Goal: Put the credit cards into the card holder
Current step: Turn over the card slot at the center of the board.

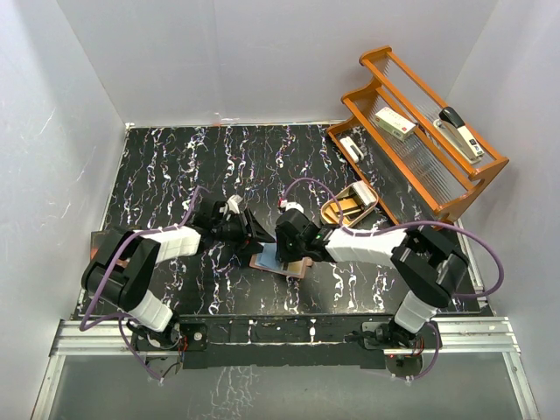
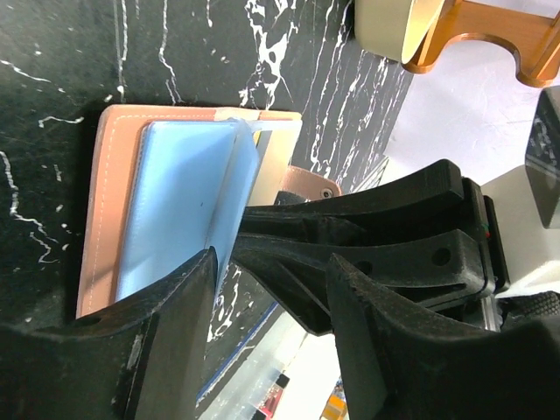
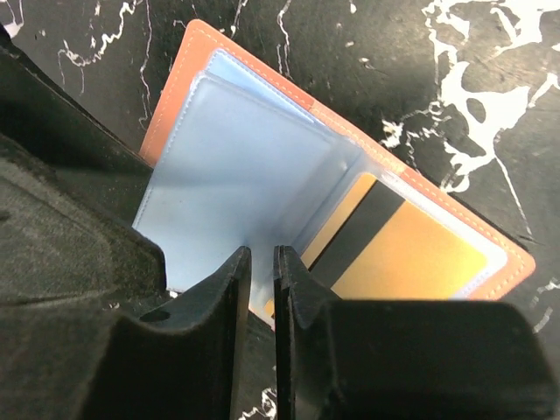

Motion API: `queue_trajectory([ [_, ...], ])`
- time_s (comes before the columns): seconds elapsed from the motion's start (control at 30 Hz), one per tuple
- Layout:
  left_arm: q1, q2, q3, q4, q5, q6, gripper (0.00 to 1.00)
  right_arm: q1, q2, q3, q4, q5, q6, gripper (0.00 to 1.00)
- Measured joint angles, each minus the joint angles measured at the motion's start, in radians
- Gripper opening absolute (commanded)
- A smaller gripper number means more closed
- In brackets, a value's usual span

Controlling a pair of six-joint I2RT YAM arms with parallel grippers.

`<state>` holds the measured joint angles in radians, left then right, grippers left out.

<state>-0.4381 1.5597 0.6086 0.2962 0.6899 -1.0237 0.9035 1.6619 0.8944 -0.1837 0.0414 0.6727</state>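
**Both grippers crowd the open card holder, with one clear leaf raised**

The right gripper (image 3: 262, 289) has its jaws a thin slit apart at the near edge of the raised pocket leaf (image 3: 245, 166); whether it pinches the leaf cannot be told. The left gripper (image 2: 278, 262) is spread and grasps nothing. The card holder (image 3: 172, 101) lies open on the table (image 3: 455, 70) just ahead of both grippers. The orange-gold card (image 3: 411, 258), black-striped, is under clear plastic right of the right gripper's tips. The leaf looks pale blue, but whether the other card sits in it is unclear. The slick, springy film could slip out and flop shut. The light stitched leather holder could skid on the glossy marbled table. The hard black fingers, nearly touching, could collide if the left gripper closes.
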Motion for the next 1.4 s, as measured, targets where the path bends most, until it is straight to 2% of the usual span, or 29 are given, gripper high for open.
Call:
queue_trajectory([
  [0.13,-0.018,0.0,0.0,0.01,0.003,-0.01,0.5,0.0,-0.054,-0.022,-0.015,0.01,-0.018,0.23],
  [0.43,-0.071,0.001,0.001,0.035,-0.001,-0.037,0.51,0.002,-0.226,-0.028,-0.085,0.044,-0.038,0.26],
  [0.67,-0.143,0.026,0.02,0.067,-0.01,-0.062,0.53,0.006,-0.448,-0.027,-0.175,0.175,-0.043,0.32],
  [0.8,-0.182,0.06,0.038,0.093,-0.018,-0.07,0.54,0.005,-0.507,0.001,-0.218,0.263,-0.059,0.38],
  [1.07,-0.207,0.111,0.04,0.101,-0.032,-0.056,0.55,-0.076,-0.396,0.111,-0.266,0.355,-0.17,0.43],
  [1.4,-0.207,0.04,0.109,-0.117,-0.13,0.069,0.59,-0.248,-0.174,0.171,-0.281,0.399,-0.335,0.45],
])
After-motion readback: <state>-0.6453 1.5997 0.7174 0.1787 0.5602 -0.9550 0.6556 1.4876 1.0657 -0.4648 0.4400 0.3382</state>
